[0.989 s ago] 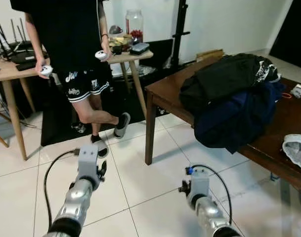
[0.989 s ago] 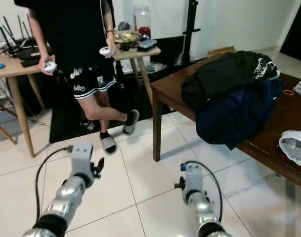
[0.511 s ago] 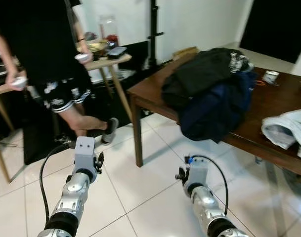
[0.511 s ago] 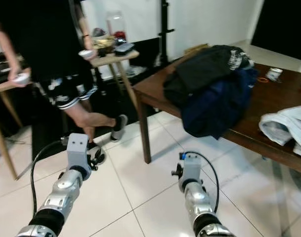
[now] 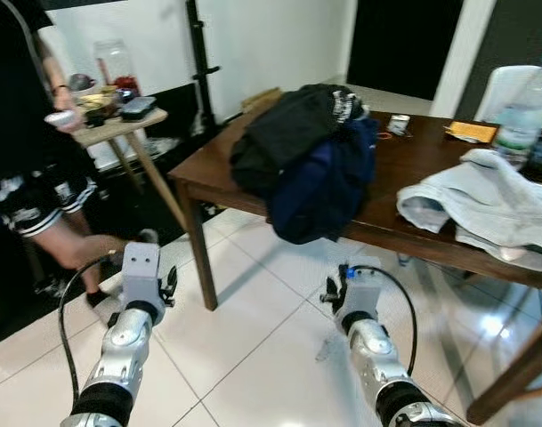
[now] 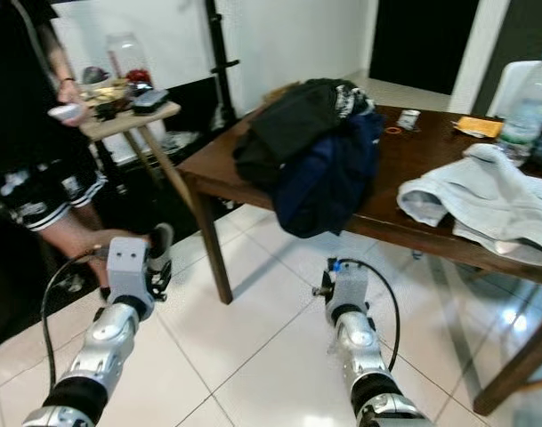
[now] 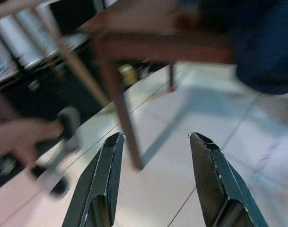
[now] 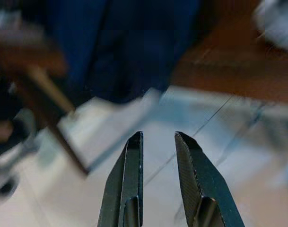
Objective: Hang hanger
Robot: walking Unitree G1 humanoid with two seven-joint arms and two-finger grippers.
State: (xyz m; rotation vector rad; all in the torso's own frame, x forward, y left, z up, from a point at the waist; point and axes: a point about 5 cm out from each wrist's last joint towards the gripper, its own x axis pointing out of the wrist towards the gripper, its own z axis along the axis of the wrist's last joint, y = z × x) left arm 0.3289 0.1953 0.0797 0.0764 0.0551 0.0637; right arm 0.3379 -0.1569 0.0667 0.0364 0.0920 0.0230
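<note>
Hanger location is uncertain; it may lie under the heaped black and navy garments (image 5: 311, 160) on the dark wooden bench (image 5: 413, 191). Left gripper (image 7: 155, 156) spreads its fingers wide and empty, right gripper (image 8: 158, 151) slightly parted and empty, both at about table height over the white tiled floor (image 5: 253, 356), probably for walking.

A dark wooden table (image 5: 222, 169) stands on glossy white floor tiles (image 5: 253, 356) before a white wall (image 5: 271, 40).
</note>
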